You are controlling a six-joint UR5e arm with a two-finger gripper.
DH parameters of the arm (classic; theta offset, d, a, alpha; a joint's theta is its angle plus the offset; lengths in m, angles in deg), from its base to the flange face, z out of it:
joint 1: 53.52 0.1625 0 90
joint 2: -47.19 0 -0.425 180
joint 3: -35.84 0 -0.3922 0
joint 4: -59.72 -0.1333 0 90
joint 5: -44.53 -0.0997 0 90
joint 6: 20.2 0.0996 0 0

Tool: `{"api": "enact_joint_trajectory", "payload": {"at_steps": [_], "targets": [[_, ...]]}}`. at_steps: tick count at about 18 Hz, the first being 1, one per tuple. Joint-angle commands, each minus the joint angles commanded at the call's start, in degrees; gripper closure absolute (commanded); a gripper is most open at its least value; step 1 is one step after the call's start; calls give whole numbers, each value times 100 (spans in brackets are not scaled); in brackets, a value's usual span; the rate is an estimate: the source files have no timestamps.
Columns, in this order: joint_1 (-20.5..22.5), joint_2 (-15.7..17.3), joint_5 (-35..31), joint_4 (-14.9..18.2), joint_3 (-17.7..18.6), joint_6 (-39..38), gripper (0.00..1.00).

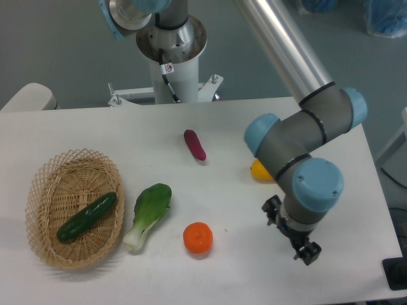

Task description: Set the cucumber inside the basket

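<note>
A single fixed camera looked down steeply from the near side of the white table (95, 136), facing the arm's base pedestal (172, 60) at the far edge. It stood back enough to take in nearly the whole tabletop

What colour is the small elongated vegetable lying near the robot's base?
Dark purple, an eggplant; it shows clearly in the fixed camera view, alone on the white table.
</note>
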Motion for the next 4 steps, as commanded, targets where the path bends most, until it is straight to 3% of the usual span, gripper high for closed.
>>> {"api": "enact_joint_trajectory", "payload": {"at_steps": [4], "targets": [[0,0,-18,-18,35,0,0]]}}
